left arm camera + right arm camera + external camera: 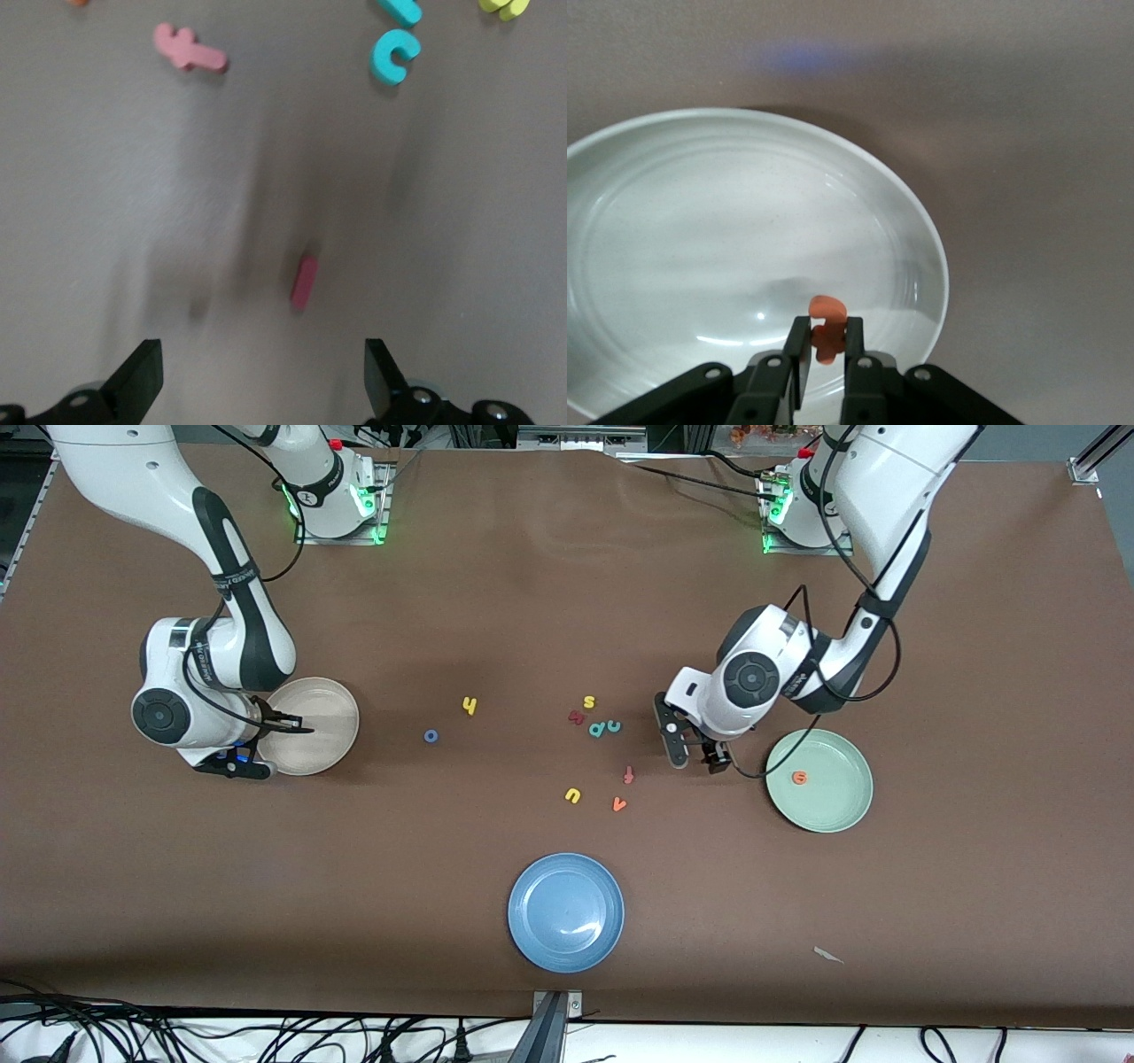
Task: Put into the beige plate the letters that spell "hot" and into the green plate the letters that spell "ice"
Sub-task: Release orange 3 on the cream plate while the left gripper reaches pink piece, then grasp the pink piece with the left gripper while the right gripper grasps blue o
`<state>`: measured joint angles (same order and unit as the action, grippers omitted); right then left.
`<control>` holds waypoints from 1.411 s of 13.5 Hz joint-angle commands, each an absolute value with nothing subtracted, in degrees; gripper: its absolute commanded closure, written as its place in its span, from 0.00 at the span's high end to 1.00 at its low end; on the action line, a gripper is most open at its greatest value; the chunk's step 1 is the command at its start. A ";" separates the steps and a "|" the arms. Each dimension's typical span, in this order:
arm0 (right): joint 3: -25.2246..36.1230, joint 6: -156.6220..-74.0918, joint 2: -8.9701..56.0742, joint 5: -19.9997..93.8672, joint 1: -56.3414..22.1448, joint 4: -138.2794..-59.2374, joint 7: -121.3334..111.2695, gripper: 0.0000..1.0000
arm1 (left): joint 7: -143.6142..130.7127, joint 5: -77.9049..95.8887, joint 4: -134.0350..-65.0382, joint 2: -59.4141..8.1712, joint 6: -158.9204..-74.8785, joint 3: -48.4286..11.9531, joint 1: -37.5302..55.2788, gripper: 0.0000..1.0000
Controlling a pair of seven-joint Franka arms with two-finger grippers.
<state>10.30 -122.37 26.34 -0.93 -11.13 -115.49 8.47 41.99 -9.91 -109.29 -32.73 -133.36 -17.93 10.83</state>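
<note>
Orange t [827, 312] over the beige plate [348, 707]: is the right tool [827, 341] gripping it? (desk)

Yes. The fingers are pinched nearly together on the letter's stem and its top pokes out above them. The tool hangs low over the plate's bowl, a sensible height for a short drop. (photographer)

And the left tool [261, 354]? (desk)

Spread wide and holding nothing. It hovers over bare table with the dark red i [303, 282] lying flat between the fingertips' lines, just beside the green plate [833, 817]. That looks like a lining-up for a straight-down pinch across the bar. (photographer)

Where is everything else? (desk)

One orange e [800, 777] lies in the green plate. The teal c [394, 56] lies on the table among the spare letters in the middle. The yellow h [469, 706] and blue o [431, 736] lie apart from that cluster, toward the right arm's end, neither yet in a plate. (photographer)

Anything you can't see? (desk)

The t's lower part is covered by the fingers. From the front view, the left tool and wrist hide the i. (photographer)
</note>
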 commanded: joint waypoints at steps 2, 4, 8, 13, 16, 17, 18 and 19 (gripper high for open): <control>9.85 -122.08 23.30 -0.79 -10.81 -115.75 8.61 0.98 | 42.71 -18.09 -110.56 -34.63 -138.59 -18.02 11.42 1.00; 7.66 -120.59 20.49 -0.70 -11.33 -115.32 13.41 0.98 | 42.63 -18.37 -111.09 -34.72 -139.39 -18.02 11.51 1.00; -2.87 -122.77 19.86 -0.62 -11.42 -113.12 31.50 0.98 | 42.28 -18.37 -111.18 -34.63 -139.31 -18.11 12.65 1.00; -9.05 -135.76 25.56 -0.79 -13.35 -113.03 39.37 0.94 | 41.84 -18.28 -111.62 -34.72 -138.34 -19.60 12.57 1.00; -9.14 -140.97 29.61 -1.41 -15.99 -113.12 39.11 0.76 | 42.19 -18.37 -111.97 -34.72 -138.34 -19.60 12.57 0.96; -9.14 -140.98 30.49 -1.67 -16.69 -113.12 38.94 0.67 | 42.27 -18.89 -111.97 -34.72 -138.43 -19.60 12.57 0.92; -9.14 -140.98 30.67 -1.67 -16.87 -113.12 38.94 0.65 | 41.84 -20.46 -111.97 -34.80 -138.43 -19.60 12.57 0.83; -9.14 -140.98 30.93 -1.76 -17.14 -113.20 38.94 0.65 | 41.75 -21.52 -112.06 -34.80 -138.51 -19.60 12.57 0.73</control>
<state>-9.01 -140.86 30.60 -0.88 -16.84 -113.74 38.45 42.01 -18.45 -111.41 -35.23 -138.55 -19.41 12.80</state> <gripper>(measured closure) 0.344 0.101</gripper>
